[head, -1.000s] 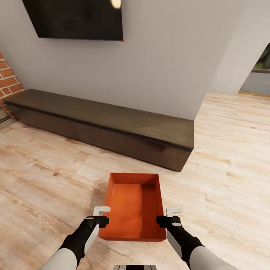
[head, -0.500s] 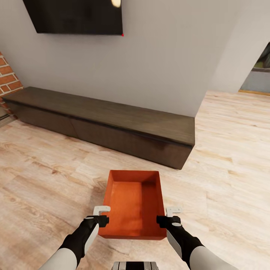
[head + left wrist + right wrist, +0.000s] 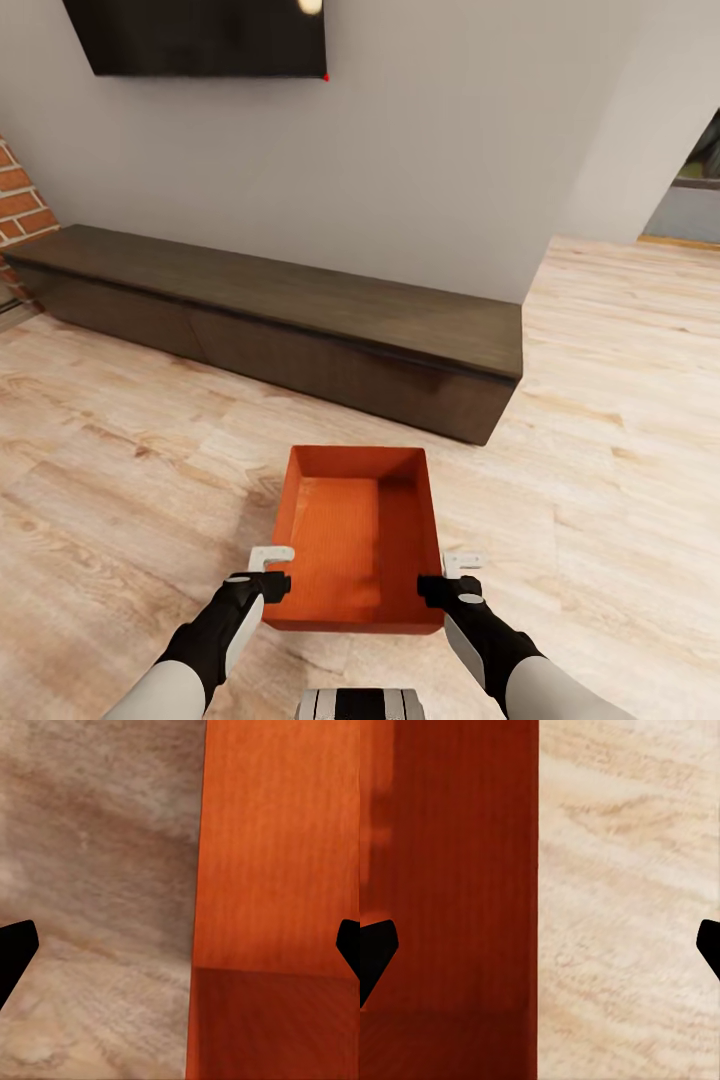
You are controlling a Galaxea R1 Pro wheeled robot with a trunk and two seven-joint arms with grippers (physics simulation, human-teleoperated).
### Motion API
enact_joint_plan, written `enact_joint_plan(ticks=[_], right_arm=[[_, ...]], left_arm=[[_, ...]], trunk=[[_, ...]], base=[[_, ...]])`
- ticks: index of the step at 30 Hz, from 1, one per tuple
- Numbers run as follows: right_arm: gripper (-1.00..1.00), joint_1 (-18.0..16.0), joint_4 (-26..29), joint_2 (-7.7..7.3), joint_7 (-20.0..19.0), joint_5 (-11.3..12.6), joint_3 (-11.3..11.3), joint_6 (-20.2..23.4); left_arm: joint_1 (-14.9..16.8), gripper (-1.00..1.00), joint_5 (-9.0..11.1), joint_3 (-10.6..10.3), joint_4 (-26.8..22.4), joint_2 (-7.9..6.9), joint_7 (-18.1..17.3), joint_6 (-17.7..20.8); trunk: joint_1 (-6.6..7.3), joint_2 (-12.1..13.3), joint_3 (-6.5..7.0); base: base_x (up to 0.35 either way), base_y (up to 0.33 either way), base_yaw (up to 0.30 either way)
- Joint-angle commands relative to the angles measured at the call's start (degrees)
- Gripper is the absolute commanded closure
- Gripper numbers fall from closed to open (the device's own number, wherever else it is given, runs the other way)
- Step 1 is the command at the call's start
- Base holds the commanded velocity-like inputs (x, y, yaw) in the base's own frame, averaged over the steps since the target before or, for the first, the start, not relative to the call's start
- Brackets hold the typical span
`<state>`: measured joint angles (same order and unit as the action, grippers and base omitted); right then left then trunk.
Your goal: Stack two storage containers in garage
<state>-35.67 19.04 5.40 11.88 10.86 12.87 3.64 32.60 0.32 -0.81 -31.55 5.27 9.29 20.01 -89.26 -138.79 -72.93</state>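
One orange-red storage container (image 3: 345, 540), open-topped and empty, lies just in front of me on the light wood-plank floor (image 3: 120, 480) of the living room. My left gripper (image 3: 272, 572) is open and straddles the container's left wall near its close end. In the left wrist view the wall (image 3: 277, 870) runs between the wide-apart fingertips (image 3: 15, 952). On the opposite side, my right gripper (image 3: 452, 577) is open and straddles the right wall (image 3: 450, 870) the same way. The second container is out of view.
A long, low dark wood console (image 3: 300, 320) stands against the cream wall beyond the container, under a black wall TV (image 3: 200, 35). A brick column (image 3: 20, 200) is at the far left. An opening (image 3: 690, 190) shows at the far right, with open plank floor leading to it.
The whole picture has shifted, so the camera moved. The container and console sit slightly higher in the view; both grippers keep their place and stay open over the walls.
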Motion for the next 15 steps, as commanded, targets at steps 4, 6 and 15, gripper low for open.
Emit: enact_joint_plan(ticks=[4,6,15], right_arm=[[-1.0,0.0,0.1,-0.04,0.4,0.5,0.5,0.3],[-1.0,0.0,0.1,-0.04,0.4,0.5,0.5,0.4],[-1.0,0.0,0.1,-0.14,0.4,0.5,0.5,0.3]], left_arm=[[0.0,-1.0,0.0,-0.1,-0.2,0.0,0.3,0.3],[0.0,-1.0,0.1,-0.1,-0.2,0.01,0.3,0.3],[0.0,-1.0,0.1,-0.1,-0.3,0.0,0.3,0.2]], trunk=[[-0.87,-1.6,-0.76],[-1.31,-2.4,-1.12],[-1.97,-3.6,-1.66]], base=[[0.0,0.0,0.0],[0.0,0.0,0.0],[0.0,0.0,0.0]])
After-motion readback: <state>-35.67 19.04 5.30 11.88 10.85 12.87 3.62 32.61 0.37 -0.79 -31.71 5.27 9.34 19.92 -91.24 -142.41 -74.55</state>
